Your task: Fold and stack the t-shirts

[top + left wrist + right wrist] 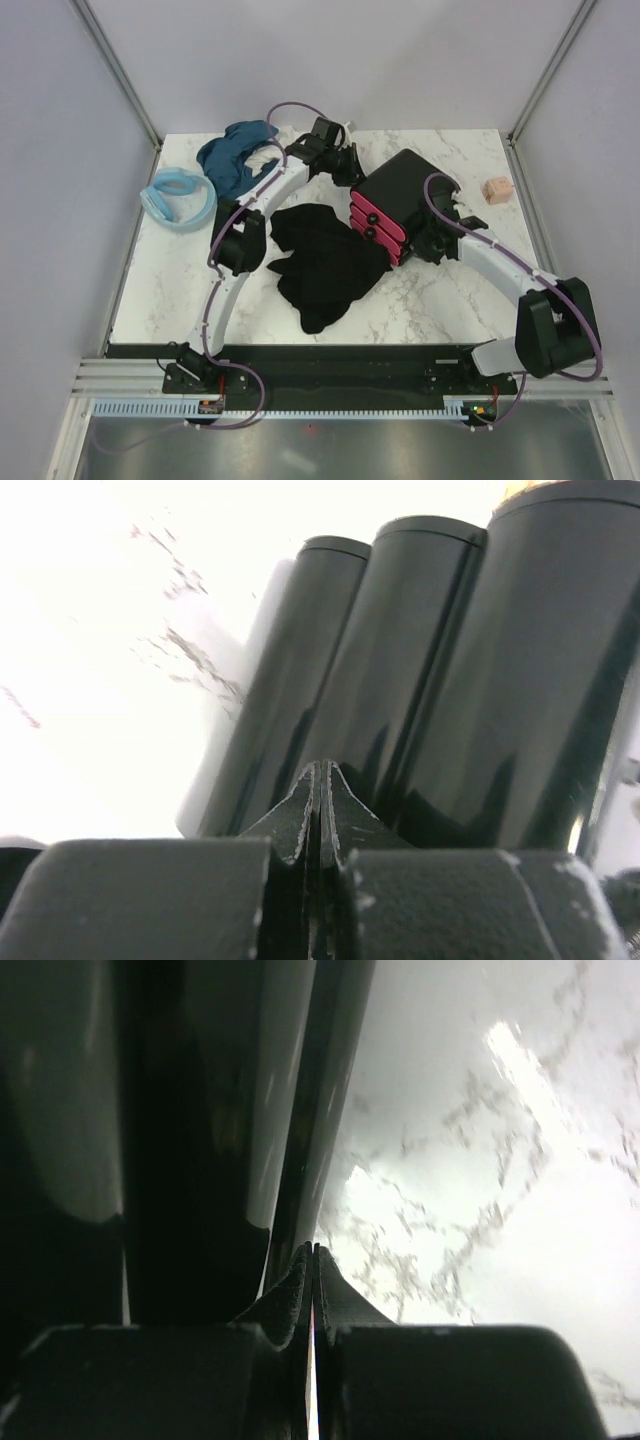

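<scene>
Table (440, 300): white marble top, carrying everything listed below.
Black t-shirt (320, 262): lying crumpled and unfolded at the middle of the table, between the two arms.
Teal-blue t-shirt (232, 156): lying bunched at the far left, just behind the left arm's forearm.
Light blue headphones: sitting at the left edge, just beside the teal-blue t-shirt.
Black stack (402, 188): three glossy black layers with pink near ends, sitting right of centre at an angle. It is showing as rounded, shiny slabs in both wrist views (450, 680) (200, 1110).
Left gripper (352, 168): reaching across to the stack's far left side. Its jaws are pressing fully together with nothing between them (320, 780). I cannot tell whether the tips are touching the stack.
Right gripper (422, 244): pointing at the stack's near right side. Its jaws are likewise pressing tight together and gripping nothing (313, 1260), with the tips sitting at the edge of the glossy layers over bare marble.
Pinkish-beige block (497, 190): sitting alone near the far right edge, well apart from the shirts.
</scene>
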`<action>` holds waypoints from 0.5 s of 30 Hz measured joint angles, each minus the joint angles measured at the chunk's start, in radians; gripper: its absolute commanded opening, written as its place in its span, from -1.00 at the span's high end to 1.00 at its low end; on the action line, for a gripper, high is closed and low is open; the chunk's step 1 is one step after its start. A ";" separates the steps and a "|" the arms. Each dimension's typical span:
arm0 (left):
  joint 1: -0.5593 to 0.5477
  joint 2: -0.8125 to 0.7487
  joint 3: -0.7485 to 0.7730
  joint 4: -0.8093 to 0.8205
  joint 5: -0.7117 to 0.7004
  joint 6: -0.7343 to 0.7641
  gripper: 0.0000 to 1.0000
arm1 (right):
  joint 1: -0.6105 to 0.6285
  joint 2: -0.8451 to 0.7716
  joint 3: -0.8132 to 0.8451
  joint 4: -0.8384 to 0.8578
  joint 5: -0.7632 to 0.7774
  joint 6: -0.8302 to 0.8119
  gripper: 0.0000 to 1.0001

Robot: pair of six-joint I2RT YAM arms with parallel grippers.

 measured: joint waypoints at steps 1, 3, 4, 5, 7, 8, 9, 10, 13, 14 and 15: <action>-0.008 0.000 0.001 -0.008 -0.003 0.008 0.96 | 0.012 -0.029 -0.022 -0.008 0.011 0.021 1.00; -0.029 0.000 0.001 -0.030 -0.010 0.024 0.96 | 0.031 -0.080 -0.058 -0.027 0.027 0.053 1.00; -0.040 0.000 0.001 -0.039 -0.014 0.031 0.96 | 0.039 -0.108 -0.078 -0.037 0.033 0.069 1.00; -0.052 0.000 0.001 -0.048 -0.018 0.037 0.96 | 0.048 -0.136 -0.096 -0.052 0.043 0.085 1.00; -0.073 0.000 0.001 -0.063 -0.025 0.047 0.96 | 0.060 -0.191 -0.129 -0.085 0.062 0.112 1.00; -0.083 0.000 0.001 -0.068 -0.027 0.051 0.96 | 0.064 -0.212 -0.143 -0.096 0.068 0.122 1.00; -0.096 0.000 0.001 -0.075 -0.033 0.058 0.96 | 0.069 -0.238 -0.159 -0.108 0.078 0.130 1.00; -0.105 0.000 0.001 -0.078 -0.037 0.061 0.96 | 0.072 -0.261 -0.172 -0.124 0.087 0.138 1.00; -0.137 0.000 0.002 -0.093 -0.058 0.069 0.96 | 0.075 -0.312 -0.201 -0.172 0.111 0.159 1.00; -0.144 0.000 0.007 -0.100 -0.066 0.071 0.96 | 0.076 -0.322 -0.207 -0.185 0.119 0.167 1.00; -0.150 0.000 0.011 -0.106 -0.071 0.072 0.96 | 0.076 -0.331 -0.211 -0.197 0.127 0.174 1.00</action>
